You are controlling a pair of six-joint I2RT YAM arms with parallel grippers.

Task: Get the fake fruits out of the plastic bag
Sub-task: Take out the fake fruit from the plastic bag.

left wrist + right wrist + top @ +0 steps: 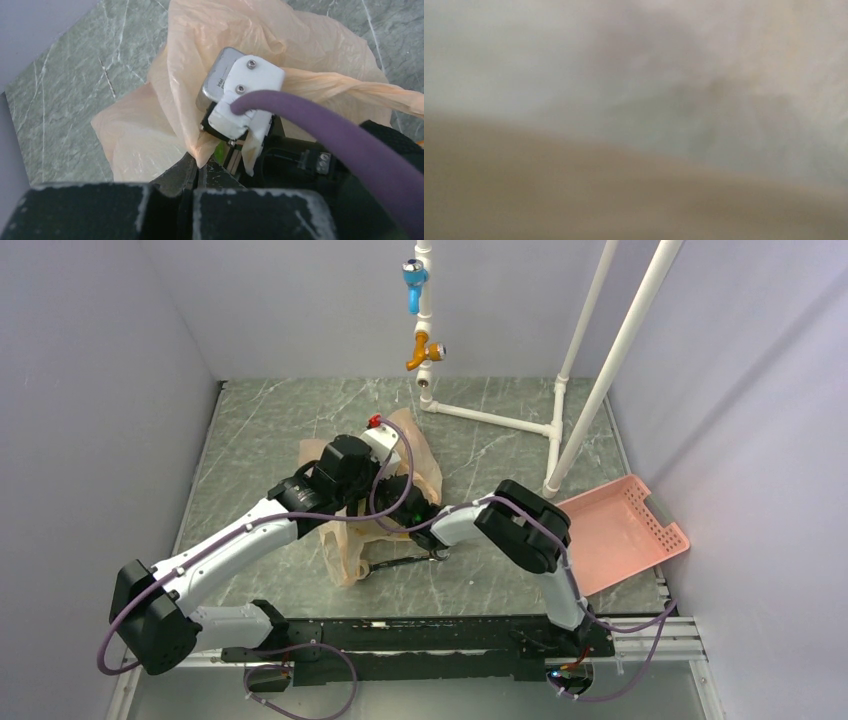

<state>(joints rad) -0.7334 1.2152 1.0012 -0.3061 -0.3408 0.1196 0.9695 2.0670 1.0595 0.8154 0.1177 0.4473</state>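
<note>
Left gripper [199,172]: jaws together, pinching a fold of the plastic bag [235,35] at its rim. Holds that fold raised over the middle of the table [250,440].

Right gripper [405,502]: reaches in from the right and sits inside the bag's mouth, fingers covered by film. Cannot tell whether apart or together. Gives nothing in its own wrist view but blurred peach and grey film close against the lens.

Left wrist view: shows the right wrist's white and silver camera housing [240,95] wrapped round by the bag, with a purple cable [325,132] running off to the right.

Fake fruits: hidden inside the bag, save perhaps for a small green sliver [220,148] just under that housing, too little to identify.

Bag: crumpled, translucent peach, resting on the grey-green marbled table between the two arms, lower part spread toward the near edge.

Pink slotted basket [620,535]: lies at the table's right edge, well apart from the bag.

White pipe frame [556,430]: stands at the back right, carrying a blue valve [413,278] and an orange valve [425,350] above the bag's far side.
</note>
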